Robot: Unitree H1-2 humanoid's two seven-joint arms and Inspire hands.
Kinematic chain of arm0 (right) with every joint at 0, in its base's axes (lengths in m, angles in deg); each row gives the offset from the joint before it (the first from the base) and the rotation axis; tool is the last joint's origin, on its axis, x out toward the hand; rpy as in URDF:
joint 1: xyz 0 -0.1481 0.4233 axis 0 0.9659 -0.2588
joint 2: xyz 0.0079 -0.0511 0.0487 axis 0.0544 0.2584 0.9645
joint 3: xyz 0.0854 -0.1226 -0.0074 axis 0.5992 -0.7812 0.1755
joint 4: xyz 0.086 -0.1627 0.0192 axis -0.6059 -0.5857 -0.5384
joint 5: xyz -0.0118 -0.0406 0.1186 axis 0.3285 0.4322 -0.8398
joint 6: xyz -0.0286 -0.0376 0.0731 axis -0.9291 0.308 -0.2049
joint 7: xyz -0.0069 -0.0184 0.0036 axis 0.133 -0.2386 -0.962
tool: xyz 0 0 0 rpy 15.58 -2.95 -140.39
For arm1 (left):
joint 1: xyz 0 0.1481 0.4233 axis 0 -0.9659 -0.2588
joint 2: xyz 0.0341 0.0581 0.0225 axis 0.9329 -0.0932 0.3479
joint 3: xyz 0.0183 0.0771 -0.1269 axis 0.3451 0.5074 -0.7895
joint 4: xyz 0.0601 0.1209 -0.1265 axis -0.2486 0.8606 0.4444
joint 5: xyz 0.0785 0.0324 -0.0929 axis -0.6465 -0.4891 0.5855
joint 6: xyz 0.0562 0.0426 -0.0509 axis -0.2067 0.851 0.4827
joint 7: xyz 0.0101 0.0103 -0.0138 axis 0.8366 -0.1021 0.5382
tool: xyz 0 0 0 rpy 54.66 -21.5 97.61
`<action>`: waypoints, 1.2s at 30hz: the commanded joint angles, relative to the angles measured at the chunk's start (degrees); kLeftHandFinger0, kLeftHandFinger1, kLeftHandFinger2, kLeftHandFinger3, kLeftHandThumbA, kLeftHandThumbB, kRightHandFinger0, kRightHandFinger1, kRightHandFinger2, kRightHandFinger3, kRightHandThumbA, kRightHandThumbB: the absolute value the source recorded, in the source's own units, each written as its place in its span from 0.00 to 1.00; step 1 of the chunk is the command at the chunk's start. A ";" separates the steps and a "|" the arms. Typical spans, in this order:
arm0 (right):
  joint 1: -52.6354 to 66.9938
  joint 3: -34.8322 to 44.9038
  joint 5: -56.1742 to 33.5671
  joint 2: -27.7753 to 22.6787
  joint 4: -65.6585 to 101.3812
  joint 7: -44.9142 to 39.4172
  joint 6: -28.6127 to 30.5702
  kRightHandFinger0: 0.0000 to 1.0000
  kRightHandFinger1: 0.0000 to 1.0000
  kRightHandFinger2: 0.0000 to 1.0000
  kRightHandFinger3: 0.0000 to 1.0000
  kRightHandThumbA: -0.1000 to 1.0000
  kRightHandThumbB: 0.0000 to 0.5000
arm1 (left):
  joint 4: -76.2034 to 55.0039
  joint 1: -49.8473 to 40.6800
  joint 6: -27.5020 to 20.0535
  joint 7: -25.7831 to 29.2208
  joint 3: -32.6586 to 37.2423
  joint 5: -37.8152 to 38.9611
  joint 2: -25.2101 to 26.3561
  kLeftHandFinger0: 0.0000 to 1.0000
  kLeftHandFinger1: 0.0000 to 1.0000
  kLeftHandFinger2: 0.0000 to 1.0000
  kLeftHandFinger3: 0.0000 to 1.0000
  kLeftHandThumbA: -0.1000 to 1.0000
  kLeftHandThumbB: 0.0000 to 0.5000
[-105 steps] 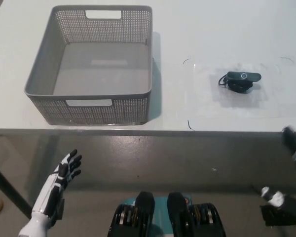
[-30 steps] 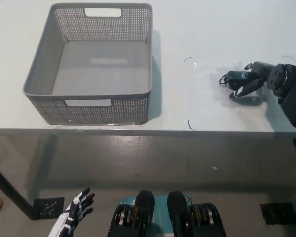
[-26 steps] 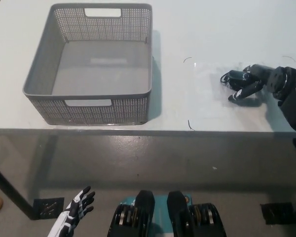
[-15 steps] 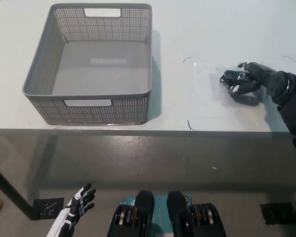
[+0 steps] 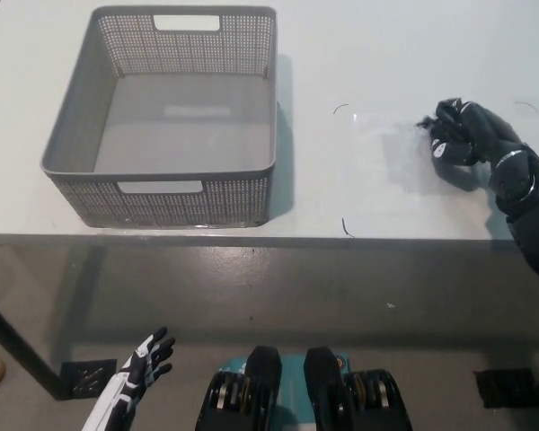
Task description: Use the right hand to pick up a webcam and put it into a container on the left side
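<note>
My black right hand (image 5: 465, 135) is at the right side of the white table (image 5: 368, 54), with its fingers curled around the small black webcam (image 5: 431, 124). Only a dark tip of the webcam pokes out at the hand's left; the rest is hidden in the grip. A shadow lies on the table just below the hand, so the hand seems slightly raised. The grey perforated basket (image 5: 189, 202) stands empty at the table's left. My white left hand (image 5: 130, 384) hangs below the table edge at the lower left, fingers spread, holding nothing.
The table's front edge (image 5: 269, 236) runs across the middle of the view, with dark floor below it. A faint outlined patch and thin marks lie on the table between the basket and my right hand.
My right hand came in from the right, closed its fingers on the webcam and has shifted a little right and up with it. The left hand dropped lower.
</note>
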 commanded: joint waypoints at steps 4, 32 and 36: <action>-4.96 2.92 -2.39 -2.15 1.72 8.07 7.30 0.00 0.39 0.78 0.78 0.00 0.36 | -0.04 0.78 -2.40 -0.23 -0.32 -0.63 0.62 1.00 1.00 1.00 1.00 1.00 0.21; -14.32 5.63 -2.80 9.71 43.61 -0.84 -3.12 0.00 0.32 0.74 0.86 0.00 0.34 | -0.15 1.02 -2.42 -0.62 -0.05 -0.90 0.52 1.00 1.00 1.00 1.00 1.00 0.26; -14.91 3.57 -1.60 13.42 42.63 -0.46 -3.12 0.00 0.31 0.73 0.85 0.00 0.34 | 0.08 1.25 -2.49 -0.90 0.16 -0.77 0.46 1.00 1.00 1.00 1.00 1.00 0.26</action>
